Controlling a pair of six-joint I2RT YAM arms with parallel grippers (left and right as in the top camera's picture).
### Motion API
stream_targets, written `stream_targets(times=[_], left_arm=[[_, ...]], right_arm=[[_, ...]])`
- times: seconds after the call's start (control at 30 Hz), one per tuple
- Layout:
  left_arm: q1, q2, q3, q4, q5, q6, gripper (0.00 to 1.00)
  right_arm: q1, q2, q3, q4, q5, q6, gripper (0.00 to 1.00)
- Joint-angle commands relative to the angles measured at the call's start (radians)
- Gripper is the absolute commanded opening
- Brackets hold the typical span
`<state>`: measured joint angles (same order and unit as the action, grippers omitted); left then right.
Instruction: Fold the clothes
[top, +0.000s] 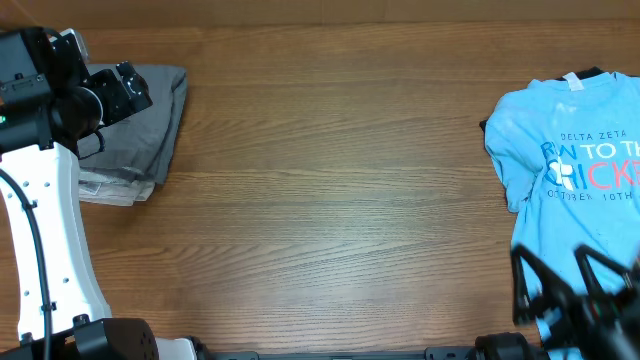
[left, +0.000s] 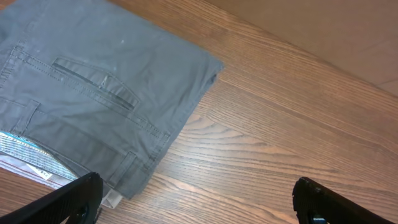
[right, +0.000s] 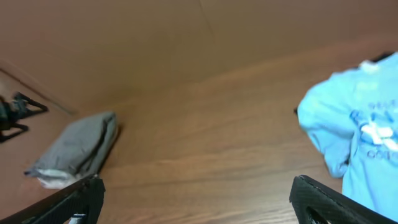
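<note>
Grey shorts (left: 93, 81) are lying folded just ahead of the left pincer (left: 196, 193), probably set aside as finished. Both pincers are standing apart and empty, the right pincer (right: 198, 190) hovering near the blue T-shirt (right: 354, 130).

The table (top: 330, 200) is evenly lit; faint shadow is cast beside the shorts (left: 106, 93); the right wrist view is blurred.

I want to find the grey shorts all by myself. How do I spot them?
Look at the wooden table and go to its far left corner, opposite the blue T-shirt. There the folded dark grey shorts lie on top of a paler garment. Only they are plain grey, with a slit pocket.
</note>
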<state>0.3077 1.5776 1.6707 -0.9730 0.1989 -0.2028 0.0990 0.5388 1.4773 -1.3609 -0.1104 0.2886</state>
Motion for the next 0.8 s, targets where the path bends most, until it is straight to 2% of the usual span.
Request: stream_targets(times=[0.0, 0.2, 0.33, 0.57, 0.77], left_arm=[[-0.002, 0.005, 0.002, 0.001, 0.011, 0.016, 1.0], [-0.002, 0.005, 0.002, 0.001, 0.011, 0.016, 1.0], [-0.002, 0.005, 0.002, 0.001, 0.011, 0.016, 1.0], [-0.002, 0.005, 0.002, 0.001, 0.011, 0.016, 1.0], [-0.002, 0.005, 0.002, 0.001, 0.011, 0.016, 1.0]], right_arm=[[0.005, -0.113, -0.007, 0.0, 0.032, -0.009, 1.0], [0.005, -0.283, -0.143, 0.003, 0.032, -0.009, 1.0], [0.005, -0.366, -0.269, 0.072, 0.031, -0.009, 1.0], [0.005, -0.502, -0.584, 0.422, 0.031, -0.008, 1.0], [0.005, -0.535, -0.812, 0.765, 0.031, -0.009, 1.0]])
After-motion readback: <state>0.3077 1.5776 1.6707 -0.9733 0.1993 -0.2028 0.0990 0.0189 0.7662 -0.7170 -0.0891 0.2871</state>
